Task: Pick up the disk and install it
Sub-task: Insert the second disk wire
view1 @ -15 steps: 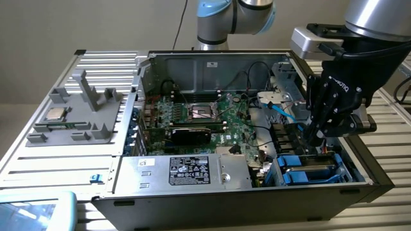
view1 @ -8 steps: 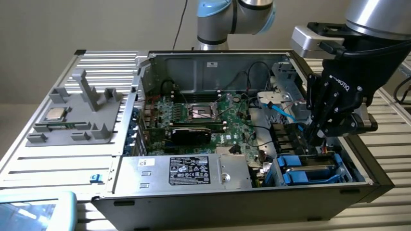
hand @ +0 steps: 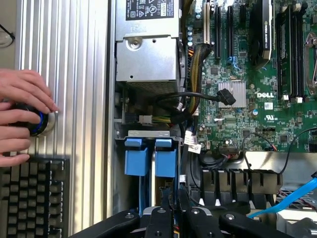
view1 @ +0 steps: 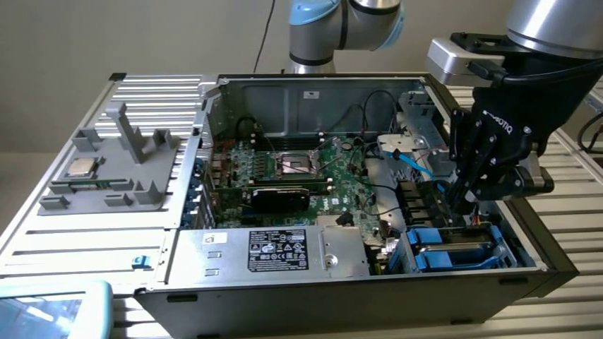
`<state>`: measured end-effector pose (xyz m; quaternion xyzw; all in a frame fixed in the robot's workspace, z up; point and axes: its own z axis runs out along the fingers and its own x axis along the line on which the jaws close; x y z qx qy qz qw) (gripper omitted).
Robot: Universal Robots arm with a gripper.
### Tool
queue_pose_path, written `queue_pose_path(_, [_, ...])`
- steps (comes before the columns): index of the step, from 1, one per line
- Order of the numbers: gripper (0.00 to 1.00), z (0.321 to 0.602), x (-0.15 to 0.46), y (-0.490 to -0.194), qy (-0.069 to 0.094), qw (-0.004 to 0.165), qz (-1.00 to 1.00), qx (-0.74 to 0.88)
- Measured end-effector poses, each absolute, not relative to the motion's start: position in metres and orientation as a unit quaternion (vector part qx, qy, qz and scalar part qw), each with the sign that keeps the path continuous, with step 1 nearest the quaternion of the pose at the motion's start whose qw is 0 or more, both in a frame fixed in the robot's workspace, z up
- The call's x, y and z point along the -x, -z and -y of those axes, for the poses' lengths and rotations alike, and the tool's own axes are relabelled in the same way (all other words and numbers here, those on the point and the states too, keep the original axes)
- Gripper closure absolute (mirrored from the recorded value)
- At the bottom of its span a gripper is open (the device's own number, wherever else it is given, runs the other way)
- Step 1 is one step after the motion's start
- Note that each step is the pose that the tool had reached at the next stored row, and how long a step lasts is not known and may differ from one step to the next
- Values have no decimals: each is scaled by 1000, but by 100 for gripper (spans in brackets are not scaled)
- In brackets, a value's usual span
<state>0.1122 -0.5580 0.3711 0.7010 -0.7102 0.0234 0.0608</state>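
Disk [view1: 455, 248] sitting in bay; I'm hovering fingers [hand: 179, 210] nearly together above, risking snagging cables [hand: 190, 106].

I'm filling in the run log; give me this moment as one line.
stage: install | pincer: shut, just above drive bay | disk: seated in bay | hand: on knob

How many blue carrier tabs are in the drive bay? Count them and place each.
2. Both blue tabs stand side by side in the drive bay: one nearer the case wall, the other nearer the motherboard. More may be hidden under the gripper.
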Motion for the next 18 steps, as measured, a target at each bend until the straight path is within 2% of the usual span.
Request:
queue_pose_path(14, [84,566,-111,-367,-12,50,710,-702])
queue_pose_path(18, [84,570,-111,-365,1,37,711,-702])
